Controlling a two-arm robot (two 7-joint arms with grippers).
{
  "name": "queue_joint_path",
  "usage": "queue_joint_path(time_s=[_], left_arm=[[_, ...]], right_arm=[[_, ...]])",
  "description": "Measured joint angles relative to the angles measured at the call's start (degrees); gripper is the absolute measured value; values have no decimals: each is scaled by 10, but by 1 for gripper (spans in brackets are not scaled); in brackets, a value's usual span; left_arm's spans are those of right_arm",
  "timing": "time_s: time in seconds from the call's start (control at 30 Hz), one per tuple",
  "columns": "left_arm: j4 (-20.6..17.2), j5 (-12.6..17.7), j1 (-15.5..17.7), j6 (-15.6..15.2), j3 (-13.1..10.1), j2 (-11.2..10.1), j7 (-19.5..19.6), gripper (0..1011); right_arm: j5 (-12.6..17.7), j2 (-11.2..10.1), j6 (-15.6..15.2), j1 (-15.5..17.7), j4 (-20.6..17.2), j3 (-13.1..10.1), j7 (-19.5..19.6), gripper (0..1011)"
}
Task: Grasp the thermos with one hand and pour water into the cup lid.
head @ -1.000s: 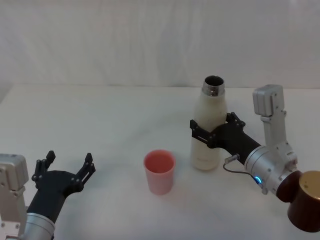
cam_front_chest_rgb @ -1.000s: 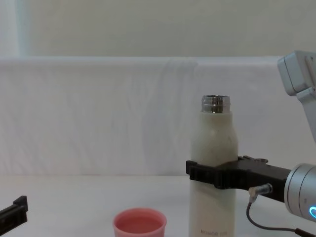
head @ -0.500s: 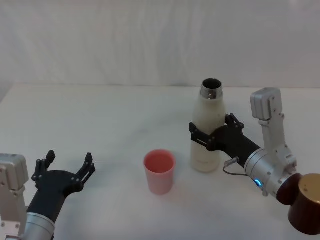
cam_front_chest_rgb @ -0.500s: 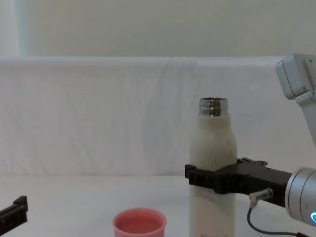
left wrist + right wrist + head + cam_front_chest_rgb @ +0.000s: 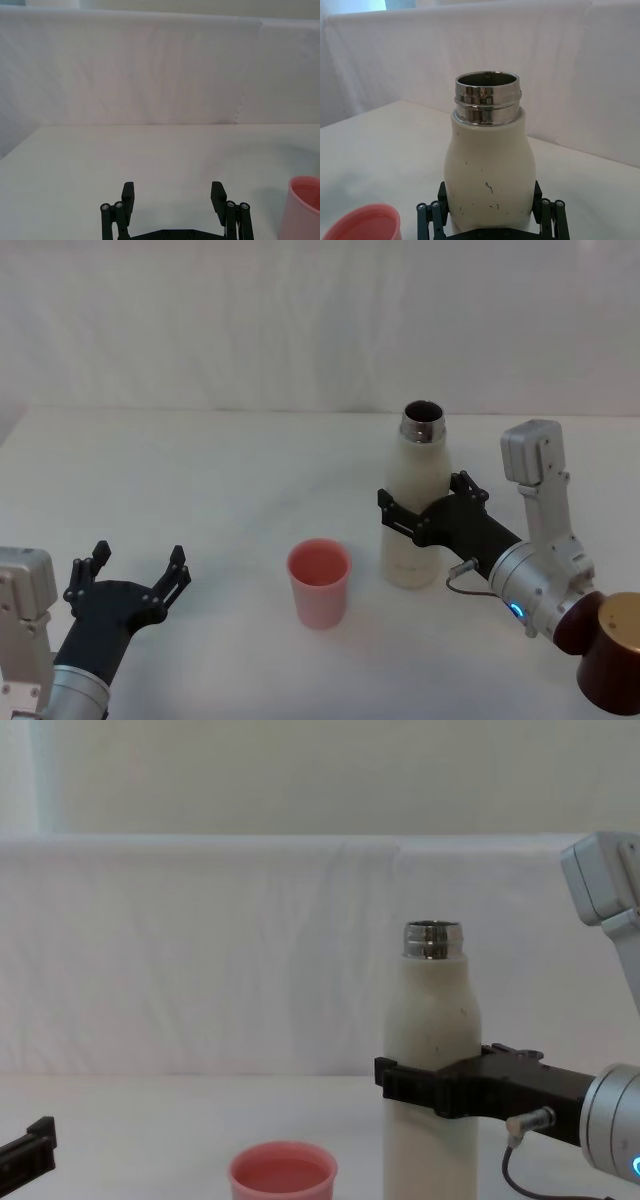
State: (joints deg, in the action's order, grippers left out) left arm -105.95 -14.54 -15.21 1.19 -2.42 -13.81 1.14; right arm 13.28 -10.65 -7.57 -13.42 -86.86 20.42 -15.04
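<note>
Here the grasping step looks complete and the pour is over, with the thermos being set back down. The right gripper (image 5: 415, 515) is clamped across the mid-body of the thermos (image 5: 417, 502), one jaw on each side, as the right wrist view confirms. The thermos is upright, its steel neck open and uncapped, just to the right of the pink cup lid (image 5: 319, 583), which sits upright, apart from the bottle. Whether the thermos base touches the surface cannot be told. The left gripper (image 5: 128, 585) rests low at the near left with its jaws spread wide, holding nothing. The next move likely calls for setting the thermos fully down and letting go of it.
</note>
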Motion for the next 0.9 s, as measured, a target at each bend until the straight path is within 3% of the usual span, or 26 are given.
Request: queue_joint_path(time_s=[0.9], left_arm=[[0, 0, 0, 0, 0, 0, 0, 1001]], right_arm=[[6, 1, -7, 3, -3, -3, 1, 1001]])
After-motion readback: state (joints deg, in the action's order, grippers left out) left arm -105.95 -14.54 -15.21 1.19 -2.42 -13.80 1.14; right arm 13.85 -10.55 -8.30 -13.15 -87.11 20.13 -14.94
